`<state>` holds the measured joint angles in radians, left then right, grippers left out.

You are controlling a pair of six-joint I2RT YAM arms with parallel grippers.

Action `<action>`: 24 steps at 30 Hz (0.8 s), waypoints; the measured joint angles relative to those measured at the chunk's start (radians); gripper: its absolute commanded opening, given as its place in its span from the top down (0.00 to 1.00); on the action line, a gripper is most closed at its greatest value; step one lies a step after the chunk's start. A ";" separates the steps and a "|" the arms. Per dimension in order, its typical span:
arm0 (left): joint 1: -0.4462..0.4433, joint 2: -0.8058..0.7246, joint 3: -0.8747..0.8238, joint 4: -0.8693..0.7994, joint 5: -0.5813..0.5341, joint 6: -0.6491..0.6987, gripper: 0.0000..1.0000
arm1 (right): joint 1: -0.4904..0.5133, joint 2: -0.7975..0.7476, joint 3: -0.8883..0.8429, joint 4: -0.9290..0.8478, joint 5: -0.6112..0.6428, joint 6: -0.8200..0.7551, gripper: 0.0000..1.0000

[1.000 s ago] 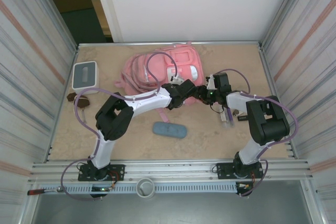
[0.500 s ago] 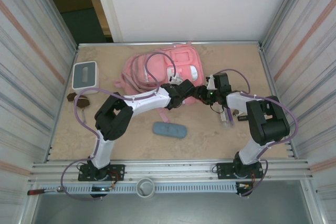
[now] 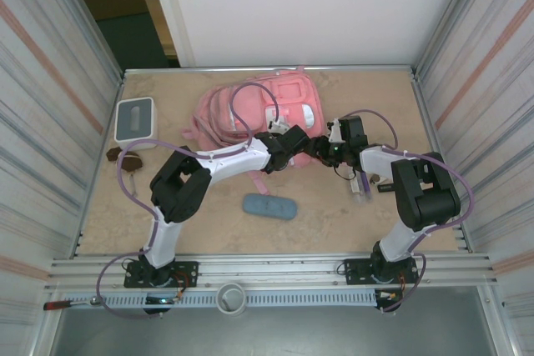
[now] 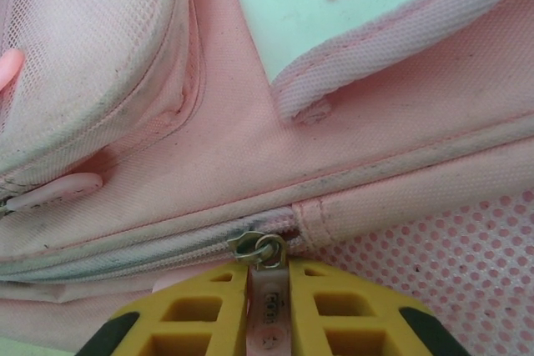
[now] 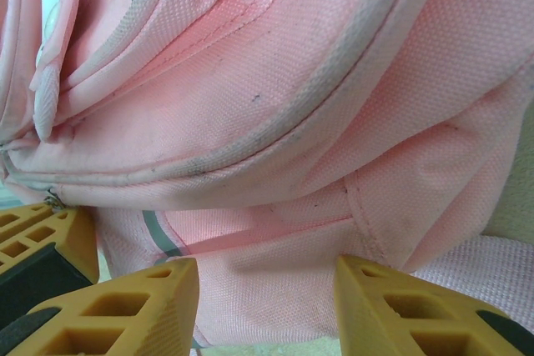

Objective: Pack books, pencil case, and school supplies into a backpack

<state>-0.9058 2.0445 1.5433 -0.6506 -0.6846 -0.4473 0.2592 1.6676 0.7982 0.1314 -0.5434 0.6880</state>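
Narrowed since earlier, left gripper [image 4: 269, 277] pinches the backpack's [image 4: 250, 147] zipper pull [image 4: 268, 293]; right gripper [image 5: 267, 289], at its 3 o'clock, stands half-open. Off-line tugging could slip that pull free.

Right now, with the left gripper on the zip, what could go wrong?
1. The left gripper pinches only the thin zipper pull; it may slip out when tugged.
2. The right gripper's fingers straddle a fold of the backpack, and it is unclear whether they grip it. If unheld, the soft bag could drag along rather than unzip.
3. Both grippers sit close together at the bag's edge, so they might collide.
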 measured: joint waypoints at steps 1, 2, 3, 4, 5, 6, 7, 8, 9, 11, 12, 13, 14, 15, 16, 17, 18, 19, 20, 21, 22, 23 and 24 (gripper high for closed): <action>0.000 0.000 0.000 0.000 0.003 0.004 0.85 | 0.000 0.000 0.000 0.000 0.000 0.000 0.55; 0.000 0.000 0.000 0.000 0.003 0.006 0.85 | 0.000 0.000 0.000 0.000 0.000 0.000 0.55; 0.000 0.000 0.000 0.000 0.003 0.009 0.86 | 0.000 0.000 0.000 0.000 0.000 0.000 0.55; 0.000 -0.001 0.000 0.000 0.005 0.014 0.86 | 0.000 0.000 0.000 0.000 0.000 0.000 0.55; 0.000 -0.001 0.000 0.001 0.006 0.017 0.87 | 0.000 0.000 0.000 0.000 0.000 0.000 0.55; 0.000 -0.002 0.000 0.001 0.009 0.019 0.87 | 0.000 0.000 0.000 -0.001 0.000 0.000 0.55; 0.000 -0.004 0.000 0.001 0.010 0.023 0.87 | 0.000 0.000 0.000 -0.001 0.000 0.000 0.55; -0.001 -0.005 0.000 0.001 0.011 0.025 0.87 | 0.000 0.000 0.000 -0.001 0.000 0.000 0.55; -0.002 -0.008 0.000 0.001 0.012 0.029 0.87 | 0.000 0.000 0.000 -0.001 0.000 0.000 0.55; -0.002 -0.015 -0.002 0.009 0.024 0.032 0.87 | 0.000 0.000 0.000 -0.001 0.000 0.000 0.55; -0.003 -0.022 -0.007 0.020 0.032 0.032 0.87 | 0.000 0.000 0.000 -0.001 0.000 0.000 0.55; -0.004 -0.031 -0.014 0.031 0.038 0.033 0.87 | 0.000 0.000 0.000 -0.002 0.000 0.000 0.55; -0.004 -0.040 -0.024 0.040 0.042 0.034 0.87 | 0.000 0.000 0.000 -0.003 0.000 0.000 0.55; -0.004 -0.053 -0.036 0.054 0.048 0.035 0.87 | 0.000 0.000 0.000 -0.003 0.000 0.000 0.55; -0.004 -0.061 -0.043 0.060 0.050 0.036 0.87 | 0.000 0.000 0.000 -0.004 0.000 0.000 0.55; -0.004 -0.070 -0.053 0.072 0.056 0.040 0.87 | 0.000 0.000 0.000 -0.004 0.000 0.000 0.55; -0.004 -0.077 -0.058 0.078 0.058 0.040 0.87 | 0.000 0.000 0.000 -0.004 0.000 0.000 0.55; -0.003 -0.083 -0.064 0.083 0.061 0.042 0.87 | 0.000 0.000 0.000 -0.005 0.000 0.000 0.55; -0.003 -0.089 -0.070 0.090 0.065 0.043 0.87 | 0.000 0.000 0.000 -0.005 0.000 0.000 0.55; -0.002 -0.093 -0.076 0.099 0.070 0.043 0.87 | 0.000 0.000 0.000 -0.005 0.000 0.000 0.55; 0.000 -0.095 -0.081 0.106 0.076 0.044 0.86 | 0.000 0.000 0.000 -0.005 0.000 0.000 0.55; 0.003 -0.097 -0.087 0.113 0.086 0.048 0.86 | 0.000 0.000 0.000 -0.005 0.000 0.000 0.55; 0.005 -0.098 -0.093 0.124 0.095 0.052 0.85 | 0.000 0.000 0.000 -0.005 0.000 0.000 0.55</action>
<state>-0.9005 1.9469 1.4502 -0.5266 -0.5892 -0.3950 0.2592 1.6676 0.7982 0.1268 -0.5434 0.6880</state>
